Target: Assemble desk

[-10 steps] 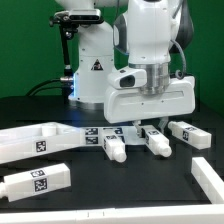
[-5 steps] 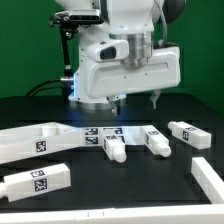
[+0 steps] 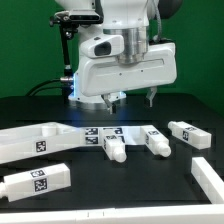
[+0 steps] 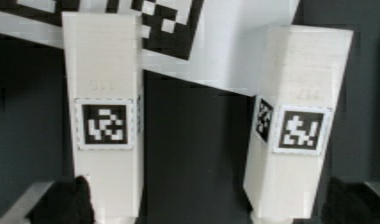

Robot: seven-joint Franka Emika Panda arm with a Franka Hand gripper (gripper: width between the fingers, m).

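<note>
Four white desk legs with black-and-white tags lie on the black table: one (image 3: 113, 148) and a second (image 3: 157, 141) at the middle, a third (image 3: 188, 133) toward the exterior view's right, and a fourth (image 3: 37, 181) at the front left. The white desk top (image 3: 30, 143) lies at the left. My gripper (image 3: 132, 99) hangs open and empty well above the two middle legs. In the wrist view these two legs (image 4: 107, 110) (image 4: 302, 110) lie side by side below my gripper (image 4: 213, 215), whose dark fingertips (image 4: 62, 205) show at the frame edge.
The marker board (image 3: 100, 131) lies flat behind the middle legs and also shows in the wrist view (image 4: 169, 25). Another white part (image 3: 210, 175) sticks in at the exterior view's right edge. The robot base (image 3: 95, 70) stands behind.
My gripper has risen from around the right one of the two middle legs to well above them, and has opened fully, letting go of that leg. The legs have not moved.
</note>
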